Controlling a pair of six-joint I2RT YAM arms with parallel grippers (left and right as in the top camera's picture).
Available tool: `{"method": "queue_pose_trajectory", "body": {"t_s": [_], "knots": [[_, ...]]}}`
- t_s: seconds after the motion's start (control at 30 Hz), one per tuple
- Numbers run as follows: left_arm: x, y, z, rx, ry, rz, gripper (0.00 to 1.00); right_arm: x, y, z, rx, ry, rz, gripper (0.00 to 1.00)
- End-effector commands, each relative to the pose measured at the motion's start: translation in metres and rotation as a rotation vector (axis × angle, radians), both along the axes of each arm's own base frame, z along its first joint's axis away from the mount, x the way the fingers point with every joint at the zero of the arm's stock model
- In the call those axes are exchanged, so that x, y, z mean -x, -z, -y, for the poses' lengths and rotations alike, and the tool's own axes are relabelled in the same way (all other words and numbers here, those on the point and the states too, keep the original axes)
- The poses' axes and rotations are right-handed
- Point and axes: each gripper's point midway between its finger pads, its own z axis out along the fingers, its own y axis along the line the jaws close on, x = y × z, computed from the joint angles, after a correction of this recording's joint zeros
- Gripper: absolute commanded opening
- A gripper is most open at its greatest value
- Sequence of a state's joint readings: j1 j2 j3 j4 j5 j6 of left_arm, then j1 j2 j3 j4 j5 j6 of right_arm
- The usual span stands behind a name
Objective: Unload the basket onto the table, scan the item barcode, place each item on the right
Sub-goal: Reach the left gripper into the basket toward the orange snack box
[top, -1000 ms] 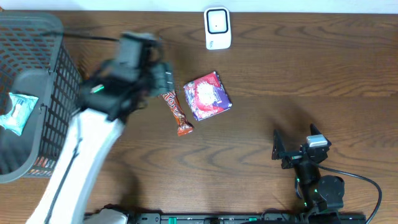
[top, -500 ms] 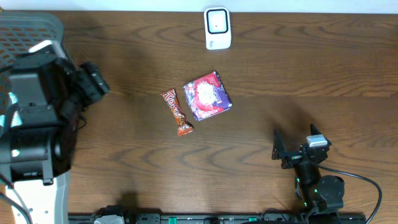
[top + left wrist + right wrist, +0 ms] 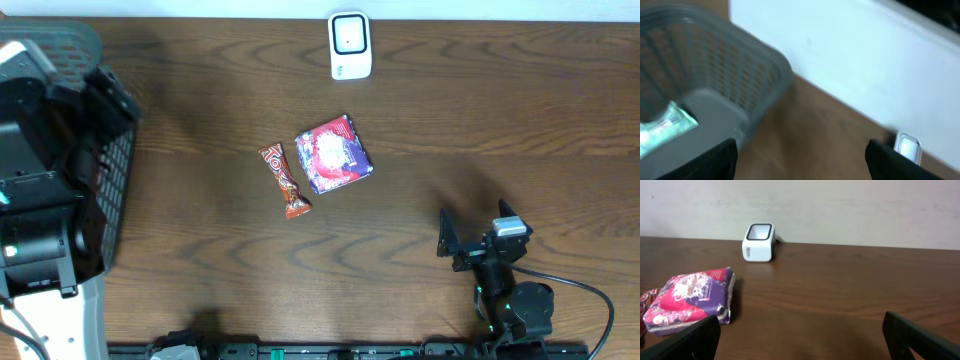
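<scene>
Since the earlier overhead frames, the left arm (image 3: 40,230) has been swung away from the middle of the dark wooden bench (image 3: 450,130) to its far left corner. It now hangs over the grey mesh plastic basket (image 3: 740,75) standing there.

The left claw (image 3: 801,145) is spread wide with nothing between its fingers. In its wrist view a teal foil packet (image 3: 662,127) lies inside the basket, below and to the left of the claw. This is judged to be the item to be fetched next. Its long axis cannot be told, as the view is blurred and the packet is cut off by the edge. The basket wall stands between packet and bench, so a lift clear of the rim would be needed.

The right claw (image 3: 802,325) is also held fully open and empty, low by the near edge towards the right, well apart from the basket. The left arm is plainly the nearer one.

A purple and red soft packet (image 3: 333,153) and an orange-red wrapped bar (image 3: 285,180) lie just beside each other mid-bench. The bar's long axis runs from far to near. Open wood is left between them and the small white barcode scanner (image 3: 350,45) at the middle of the far edge.
</scene>
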State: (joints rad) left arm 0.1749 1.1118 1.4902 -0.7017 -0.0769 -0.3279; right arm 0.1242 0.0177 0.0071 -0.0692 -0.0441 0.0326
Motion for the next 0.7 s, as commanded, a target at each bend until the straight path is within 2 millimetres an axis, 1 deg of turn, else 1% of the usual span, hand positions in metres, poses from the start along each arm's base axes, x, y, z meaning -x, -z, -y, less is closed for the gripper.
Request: {"method": "queue_pose_trajectory", "body": {"t_s": [0.0,0.03,0.1,0.17,0.27,0.3,0.43,0.57,0.67], "knots": [[0.011,-0.005,-0.042,-0.083,-0.191,-0.012,0.95,0.000,0.001,0.000,0.012,0.001,0.001,0.99],[0.015,-0.002,-0.056,-0.104,-0.261,-0.031,1.00,0.000,0.001,0.000,0.012,0.001,0.001,0.99],[0.025,0.004,-0.084,-0.142,-0.395,-0.075,0.99,0.000,0.001,0.000,0.012,0.001,0.001,0.99],[0.032,0.012,-0.108,-0.151,-0.498,-0.109,0.98,0.000,0.001,0.000,0.012,0.001,0.001,0.99],[0.036,0.028,-0.136,-0.091,-0.608,-0.127,0.98,0.000,0.001,0.000,0.012,0.001,0.001,0.99],[0.038,0.038,-0.150,-0.073,-0.650,-0.149,0.98,0.000,0.001,0.000,0.012,0.001,0.001,0.99],[0.044,0.070,-0.176,-0.050,-0.713,-0.264,0.98,0.000,0.001,0.000,0.012,0.001,0.001,0.99],[0.058,0.116,-0.194,-0.001,-0.764,-0.440,0.98,0.000,0.001,0.000,0.012,0.001,0.001,0.99],[0.072,0.152,-0.204,0.092,-0.844,-0.538,0.98,0.000,0.001,0.000,0.012,0.001,0.001,0.99]]}}
